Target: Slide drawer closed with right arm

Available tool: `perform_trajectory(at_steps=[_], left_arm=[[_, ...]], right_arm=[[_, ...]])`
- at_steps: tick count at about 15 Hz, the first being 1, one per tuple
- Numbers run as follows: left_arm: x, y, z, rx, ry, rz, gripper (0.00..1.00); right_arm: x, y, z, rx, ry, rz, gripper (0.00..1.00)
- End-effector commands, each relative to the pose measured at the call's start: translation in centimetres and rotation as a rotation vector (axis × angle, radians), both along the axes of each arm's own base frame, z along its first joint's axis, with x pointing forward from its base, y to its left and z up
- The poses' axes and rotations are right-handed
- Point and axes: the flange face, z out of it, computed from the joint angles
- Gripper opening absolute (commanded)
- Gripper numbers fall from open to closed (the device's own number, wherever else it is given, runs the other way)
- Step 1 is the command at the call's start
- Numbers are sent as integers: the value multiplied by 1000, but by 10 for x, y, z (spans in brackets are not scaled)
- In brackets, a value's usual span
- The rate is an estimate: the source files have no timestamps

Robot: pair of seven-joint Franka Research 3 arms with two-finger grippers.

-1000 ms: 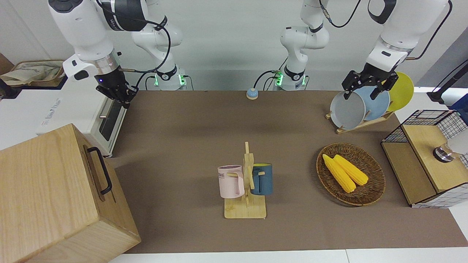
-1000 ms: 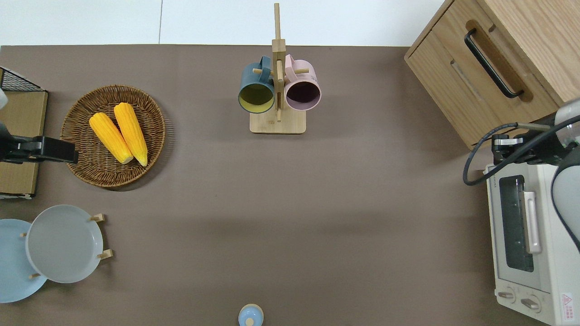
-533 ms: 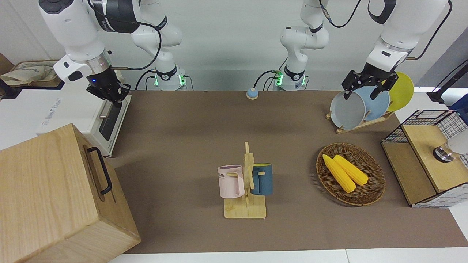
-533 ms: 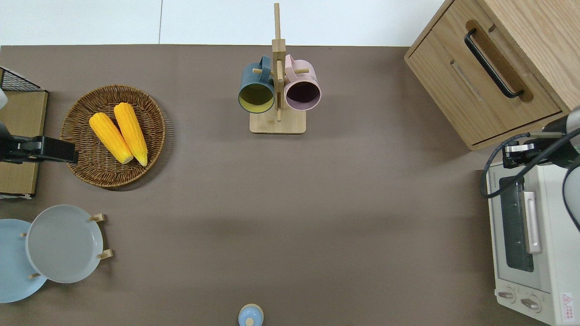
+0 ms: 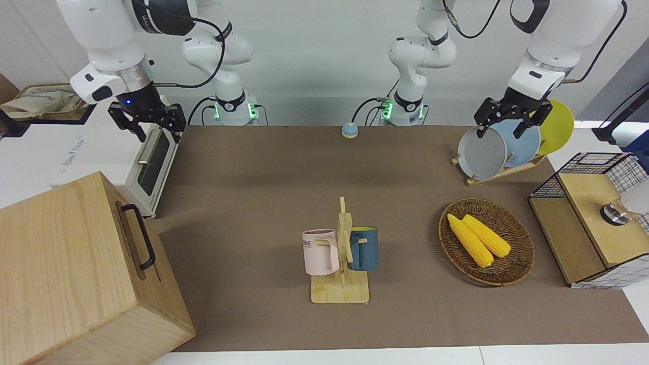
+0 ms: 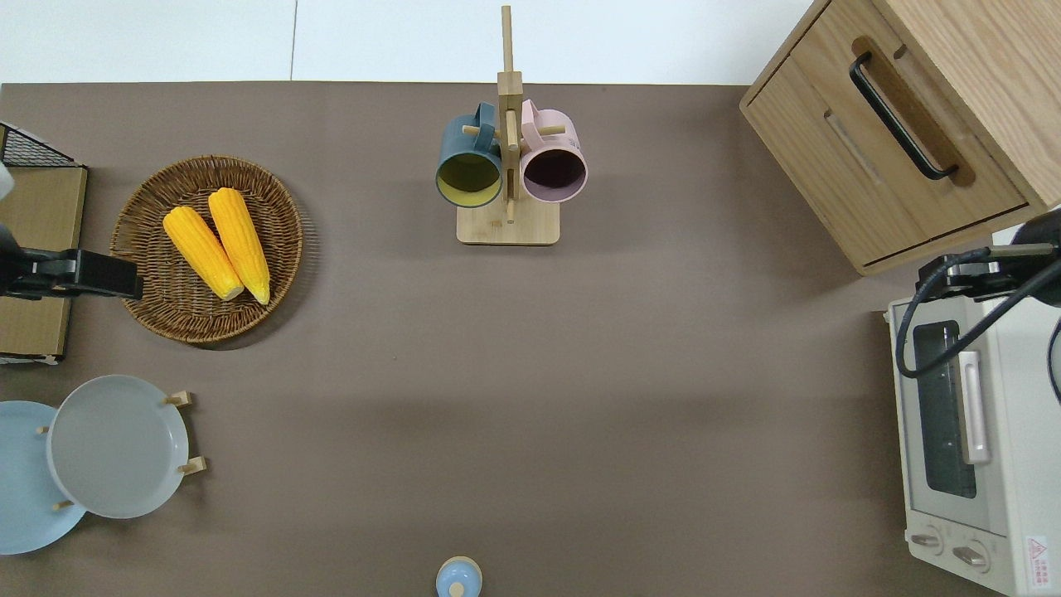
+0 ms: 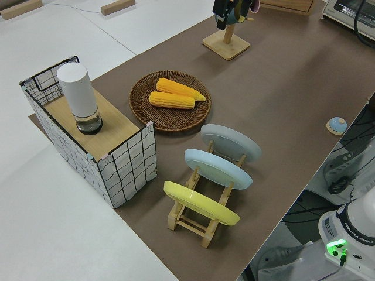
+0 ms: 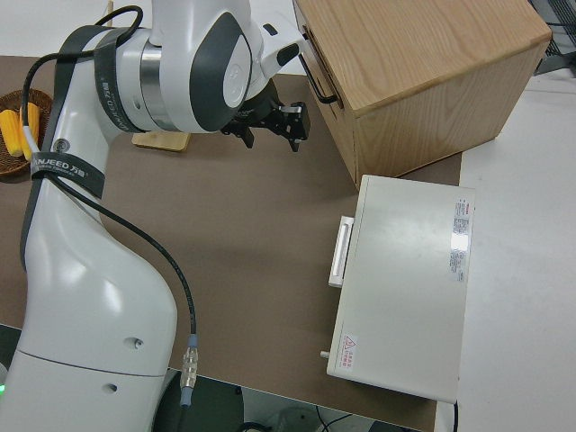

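The drawer (image 5: 133, 242) sits flush in the pale wooden cabinet (image 5: 66, 274) at the right arm's end of the table. Its black bar handle (image 6: 899, 116) faces the mug rack. My right gripper (image 5: 158, 133) hangs in the air with its blue light on. It is open, holds nothing and is well apart from the drawer. The overhead view places it over the end of the toaster oven (image 6: 970, 439) that lies next to the cabinet. In the right side view the right gripper (image 8: 268, 141) has its fingers spread. My left arm is parked, and its gripper (image 5: 501, 133) is open.
A mug rack (image 5: 340, 263) with a pink and a blue mug stands mid-table. A wicker basket (image 5: 517, 258) with two corn cobs, a plate rack (image 5: 499, 147) and a wire mesh box (image 5: 593, 218) are toward the left arm's end. A small blue button (image 5: 349, 131) lies near the robots.
My right gripper has drawn back from the cabinet toward the robots, risen a little and turned so that its spread fingers show. The drawer and the left arm have not moved.
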Motion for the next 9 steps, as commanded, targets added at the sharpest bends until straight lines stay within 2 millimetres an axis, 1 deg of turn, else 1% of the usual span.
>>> perform_trajectory(at_steps=[1,4,9], left_arm=[[4,0,3,17,-9,-6,995],[4,0,3,18,-9,-6,995],[4,0,3,18,-9,-6,995]], right_arm=[[-1,-1,13,35,-16,17,987],[-1,4,14,41,-17,22,987],[-1,4,12,47,-5,21,987]])
